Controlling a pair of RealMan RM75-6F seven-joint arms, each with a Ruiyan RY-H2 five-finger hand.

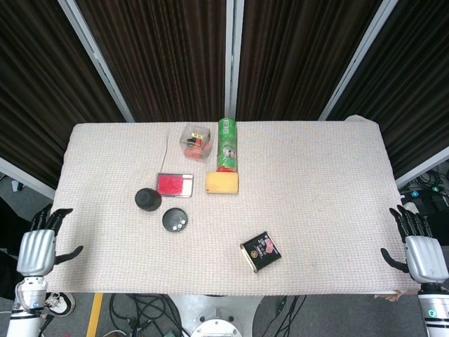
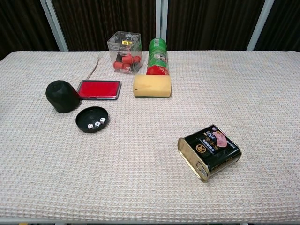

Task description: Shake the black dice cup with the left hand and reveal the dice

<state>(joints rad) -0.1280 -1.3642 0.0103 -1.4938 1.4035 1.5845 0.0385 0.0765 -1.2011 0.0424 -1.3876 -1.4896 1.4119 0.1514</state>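
Note:
The black dice cup (image 1: pixel 148 199) (image 2: pixel 62 96) stands mouth down on the table, left of centre. Just to its right lies its black saucer (image 1: pixel 175 221) (image 2: pixel 93 119) with three white dice (image 2: pixel 95 124) showing in it. My left hand (image 1: pixel 37 248) hangs off the table's near left corner, fingers spread, holding nothing, far from the cup. At the near right corner, also off the table, my right hand (image 1: pixel 414 247) is spread and holds nothing. Neither hand shows in the chest view.
A red flat case (image 2: pixel 99 89) lies to the right of the cup and slightly behind it. A yellow sponge (image 2: pixel 152 86), a green can (image 2: pixel 158 56) and a clear box of red pieces (image 2: pixel 124 46) stand further back. A black tin (image 2: pixel 209 151) lies at the near right.

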